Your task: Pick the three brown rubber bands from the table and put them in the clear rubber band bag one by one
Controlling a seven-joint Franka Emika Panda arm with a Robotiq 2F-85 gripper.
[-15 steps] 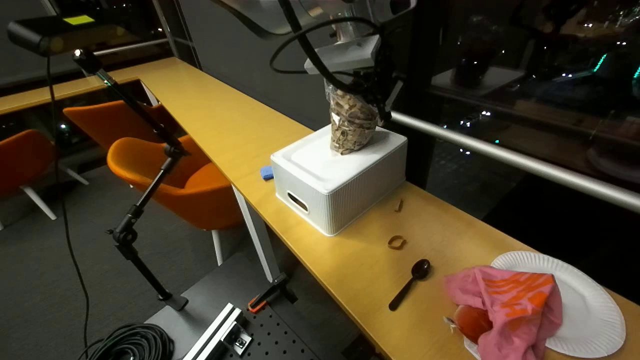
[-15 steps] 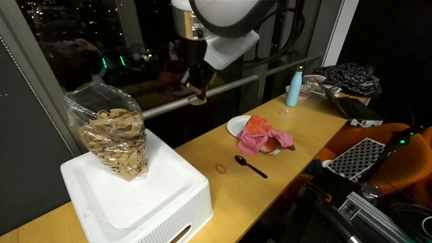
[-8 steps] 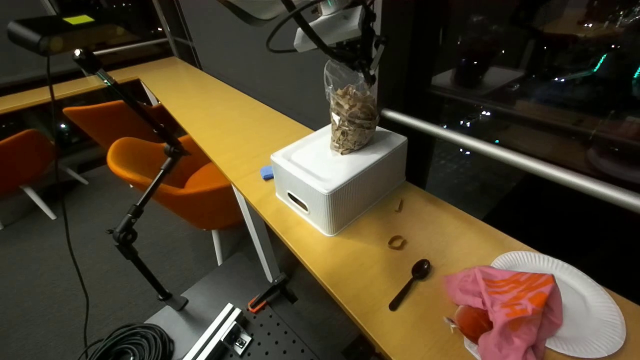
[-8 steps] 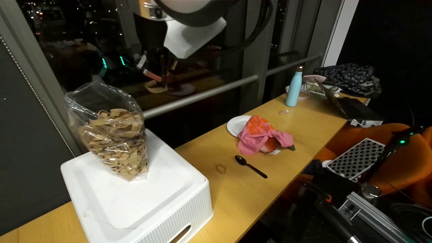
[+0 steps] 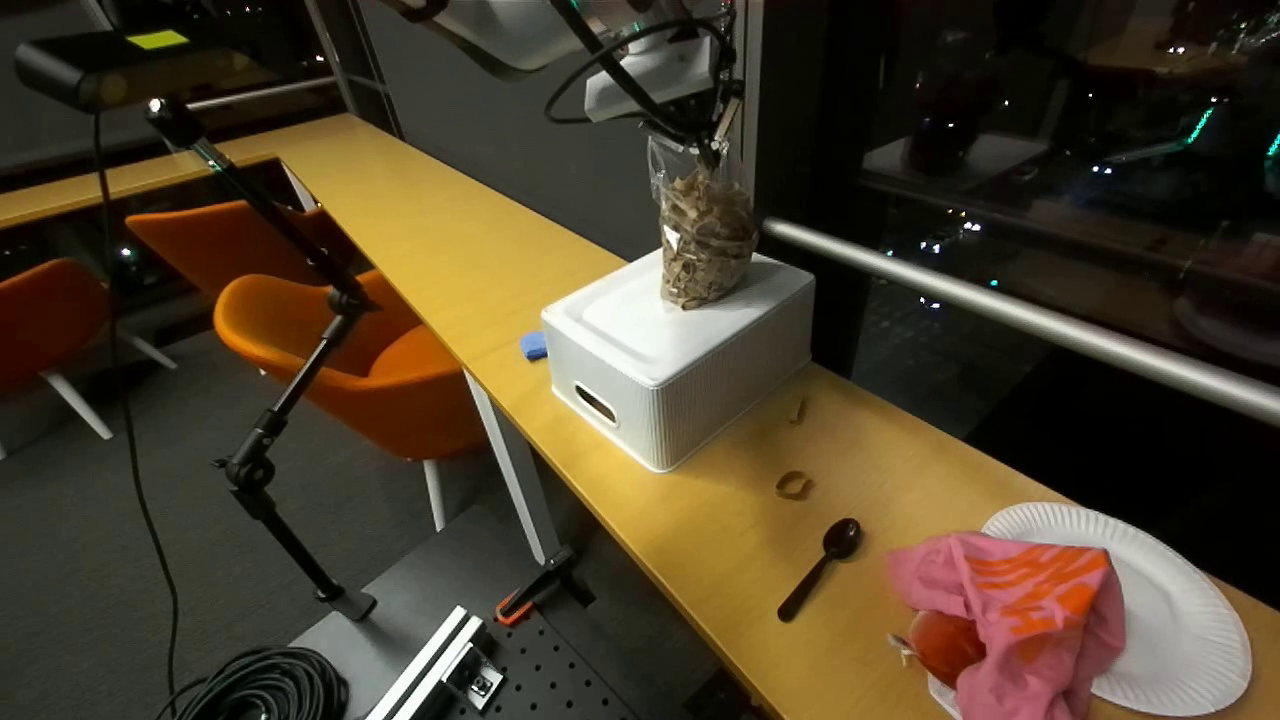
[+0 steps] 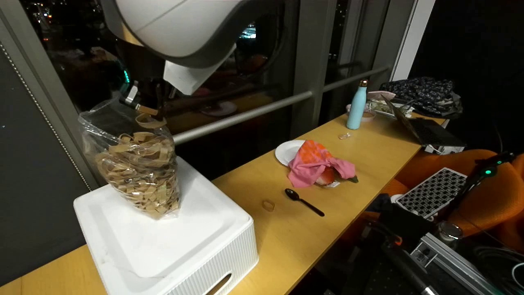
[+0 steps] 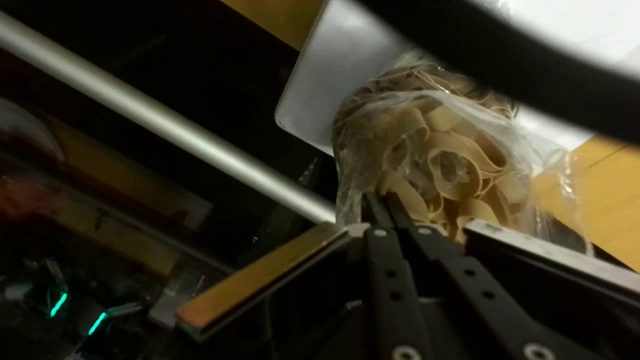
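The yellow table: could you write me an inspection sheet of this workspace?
Surface: long yellow wooden table.
Job's things: one brown band and another band on the table; clear bag holding similar bands on a white box.
Clutter: black spoon, pink cloth partly over a paper plate, blue bottle, laptop.
Gripper: shut on a third band at the bag's mouth; inside or not, unclear.
Cables: black cable looped near the gripper.
Surroundings: dark windows, metal rail, orange chairs.

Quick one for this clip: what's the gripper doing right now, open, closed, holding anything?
Gripper: closed, holding one thin brown rubber band, its loop hanging below.
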